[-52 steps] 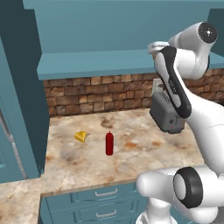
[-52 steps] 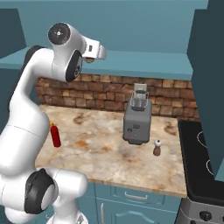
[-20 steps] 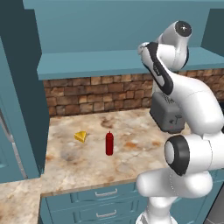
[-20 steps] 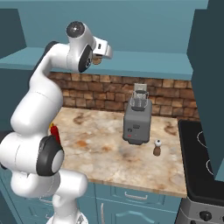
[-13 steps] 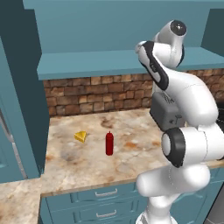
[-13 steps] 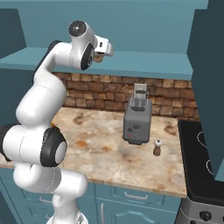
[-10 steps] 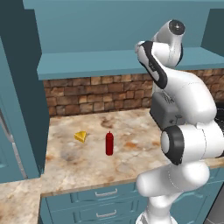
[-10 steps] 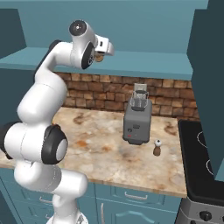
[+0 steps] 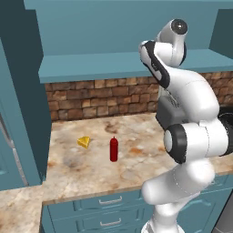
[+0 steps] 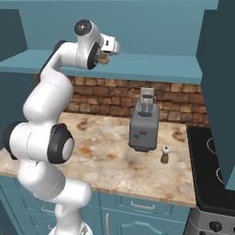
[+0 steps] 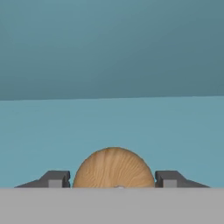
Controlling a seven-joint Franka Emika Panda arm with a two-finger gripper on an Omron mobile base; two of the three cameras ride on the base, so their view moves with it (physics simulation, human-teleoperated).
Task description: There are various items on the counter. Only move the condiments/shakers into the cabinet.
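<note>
My gripper (image 10: 105, 58) is raised into the teal cabinet's open shelf (image 10: 151, 71) and is shut on the small tan wooden shaker (image 10: 104, 59). In the hand view the shaker's rounded knob (image 11: 113, 168) sits between my two fingertips (image 11: 57, 178), just above the shelf floor (image 11: 175, 131). The slim red bottle (image 9: 113, 149) stands upright on the mottled counter (image 9: 91, 168), left of my arm. On the counter to the right of the toaster stands the dark-brown, white-topped shaker (image 10: 165, 155).
A yellow cheese wedge (image 9: 83, 142) lies left of the red bottle. The grey toaster (image 10: 144, 126) stands at the back by the brick wall. A black stove (image 10: 213, 165) borders the counter on the right. Teal drawers (image 9: 104, 211) run below.
Over the last seconds my arm has stayed raised at shelf height and carried the tan shaker a little further into the shelf. In the last half second it has barely moved.
</note>
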